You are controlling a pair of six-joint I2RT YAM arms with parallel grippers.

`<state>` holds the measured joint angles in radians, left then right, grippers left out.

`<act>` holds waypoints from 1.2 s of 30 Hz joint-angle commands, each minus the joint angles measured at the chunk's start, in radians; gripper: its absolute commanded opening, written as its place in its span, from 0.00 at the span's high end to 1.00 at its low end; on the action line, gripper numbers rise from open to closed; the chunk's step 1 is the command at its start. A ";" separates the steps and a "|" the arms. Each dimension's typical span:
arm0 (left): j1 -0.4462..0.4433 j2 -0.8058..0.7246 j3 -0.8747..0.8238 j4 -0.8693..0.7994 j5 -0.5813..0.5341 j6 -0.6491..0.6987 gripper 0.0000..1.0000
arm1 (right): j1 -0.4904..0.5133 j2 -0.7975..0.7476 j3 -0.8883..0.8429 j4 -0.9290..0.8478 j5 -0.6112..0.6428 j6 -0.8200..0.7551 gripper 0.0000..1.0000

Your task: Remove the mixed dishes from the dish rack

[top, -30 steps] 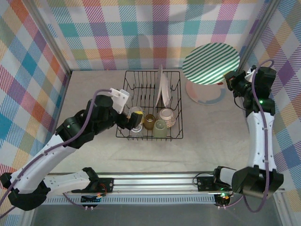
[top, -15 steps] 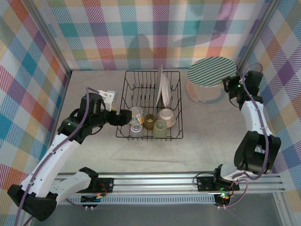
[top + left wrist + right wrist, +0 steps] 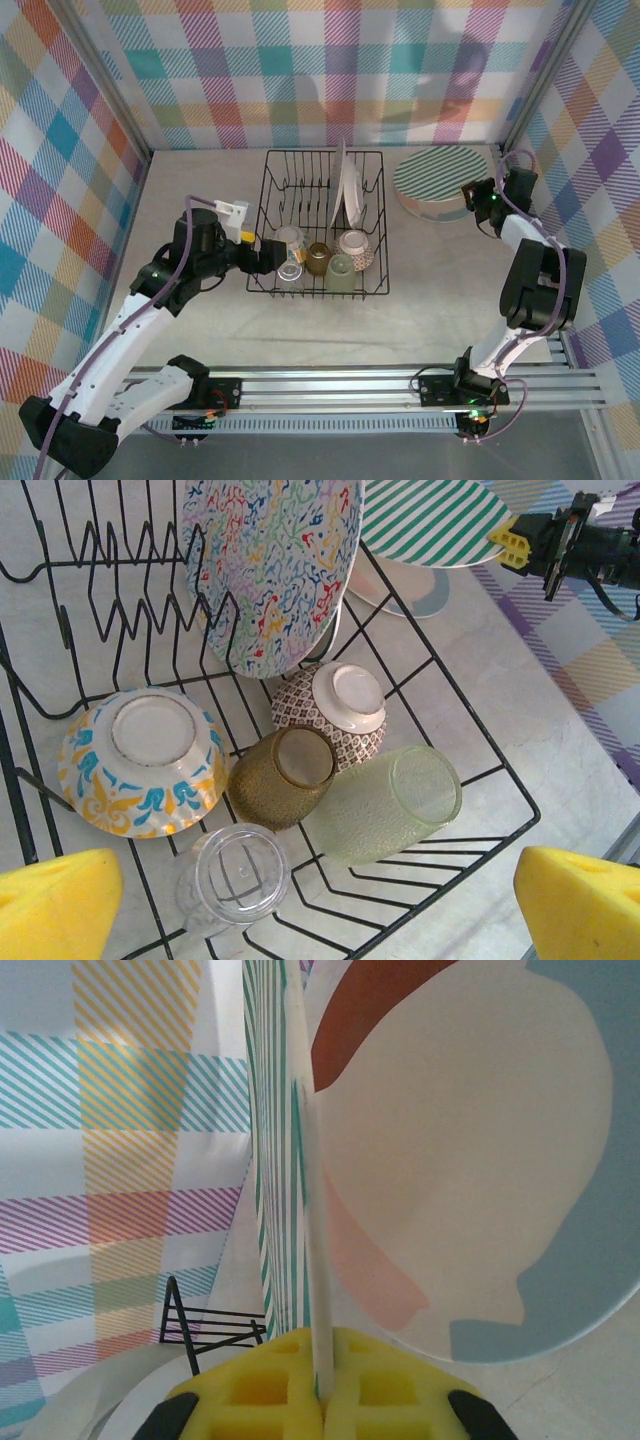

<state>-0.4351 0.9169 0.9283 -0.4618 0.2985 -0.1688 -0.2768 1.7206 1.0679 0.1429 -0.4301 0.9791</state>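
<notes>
The black wire dish rack stands mid-table. In it a cream plate with coloured squiggles stands upright. In front of it lie a blue-and-yellow bowl, a brown-patterned bowl, an amber cup, a pale-green cup and a clear cup. My left gripper hovers open at the rack's front left corner, above the clear cup, its yellow pads wide apart. My right gripper is shut on the rim of the green-striped plate, which is held in the air at the back right.
Under the striped plate sits a cream plate with pink, red and blue patches. Checked cloth walls close the back and both sides. The metal rail with both arm bases runs along the near edge.
The right arm has lowered the green-striped plate from high in the air down towards the patched plate. The left arm has shifted slightly, its gripper staying open at the rack's front left.
</notes>
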 commanded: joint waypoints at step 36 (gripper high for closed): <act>0.020 0.000 -0.057 0.087 0.025 -0.009 0.00 | -0.059 0.191 -0.013 0.169 -0.102 -0.072 0.88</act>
<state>-0.4332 0.9207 0.8791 -0.4107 0.3004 -0.1684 -0.3283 1.8977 1.0527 0.2916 -0.5179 0.9447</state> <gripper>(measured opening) 0.997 0.105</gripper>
